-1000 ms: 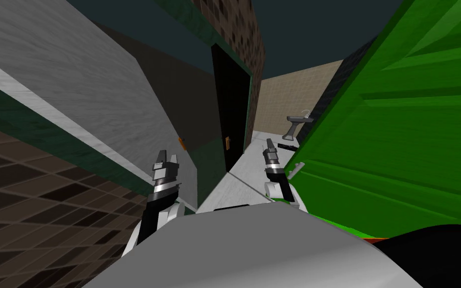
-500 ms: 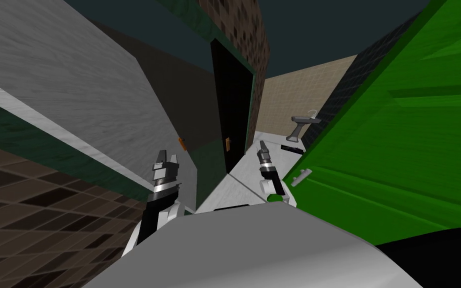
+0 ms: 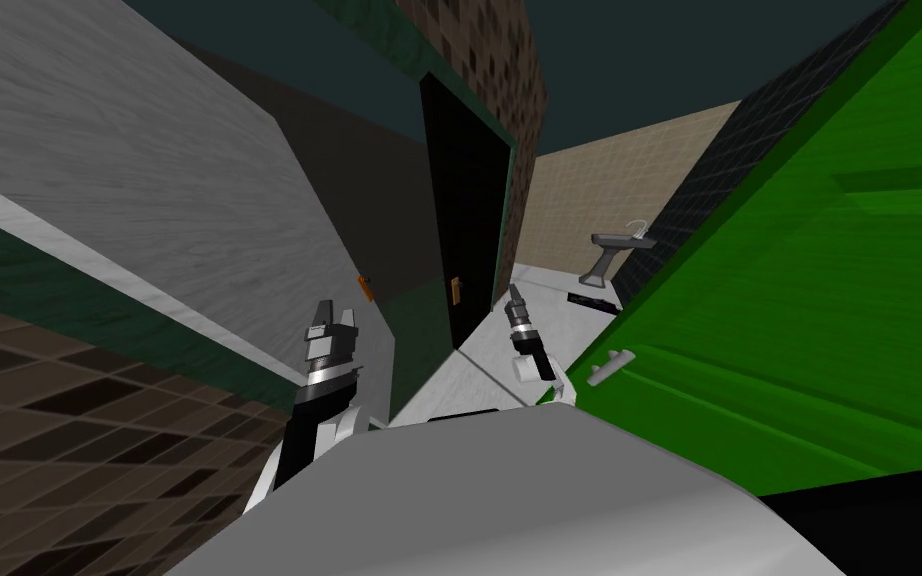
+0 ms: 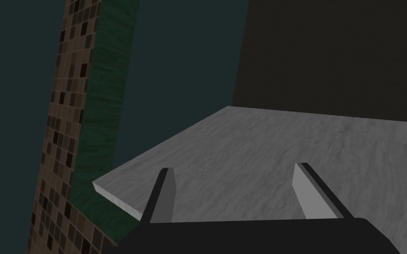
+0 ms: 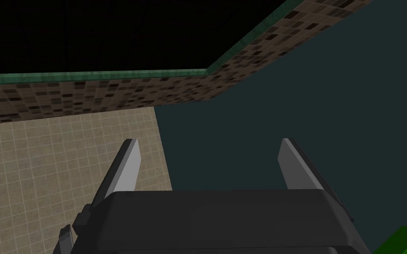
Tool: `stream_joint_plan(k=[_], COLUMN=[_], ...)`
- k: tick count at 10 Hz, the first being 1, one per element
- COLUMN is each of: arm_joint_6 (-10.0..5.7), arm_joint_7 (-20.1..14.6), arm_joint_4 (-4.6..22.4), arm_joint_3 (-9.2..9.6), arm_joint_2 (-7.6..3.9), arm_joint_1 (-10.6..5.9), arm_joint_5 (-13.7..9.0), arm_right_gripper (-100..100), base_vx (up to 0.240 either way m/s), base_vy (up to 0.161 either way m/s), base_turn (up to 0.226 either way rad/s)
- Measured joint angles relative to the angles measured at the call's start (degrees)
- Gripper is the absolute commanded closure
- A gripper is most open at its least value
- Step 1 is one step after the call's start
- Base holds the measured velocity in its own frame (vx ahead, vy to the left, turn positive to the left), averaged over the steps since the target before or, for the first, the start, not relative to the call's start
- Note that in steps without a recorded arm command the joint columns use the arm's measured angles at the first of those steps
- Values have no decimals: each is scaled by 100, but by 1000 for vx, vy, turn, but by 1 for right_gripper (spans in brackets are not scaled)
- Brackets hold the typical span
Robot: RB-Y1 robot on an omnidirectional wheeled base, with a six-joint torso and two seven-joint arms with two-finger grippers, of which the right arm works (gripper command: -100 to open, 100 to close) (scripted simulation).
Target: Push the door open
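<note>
Green door [image 3: 799, 300] stands ajar at right, its handle [image 3: 611, 367] near the right hand [image 3: 512, 292] (2 fingers spread, gripping nothing). Left hand [image 3: 335, 313] likewise open, beside a grey panel [image 3: 149, 180].

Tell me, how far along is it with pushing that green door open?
Done: the green door stands well ajar, with a sink visible past it. In hand: the right claw, open, hovers beside the door's edge near its handle, not touching it. Remaining: perhaps a last shove; the left claw hangs open.
</note>
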Motion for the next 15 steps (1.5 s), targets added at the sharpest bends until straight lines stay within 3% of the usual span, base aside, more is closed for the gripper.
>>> stream_joint_plan(k=[4, 6, 15], arm_joint_6=[-41, -109, -219], arm_joint_7=[-116, -194, -461], arm_joint_4=[548, 947, 2125], arm_joint_3=[134, 215, 469], arm_joint_2=[-36, -53, -115], arm_joint_1=[-325, -563, -1208], arm_joint_5=[-16, -31, -79], arm_right_gripper=[-100, -100, -100], base_vx=[40, 61, 40], base_vy=[-60, -75, -57], base_turn=[50, 88, 59])
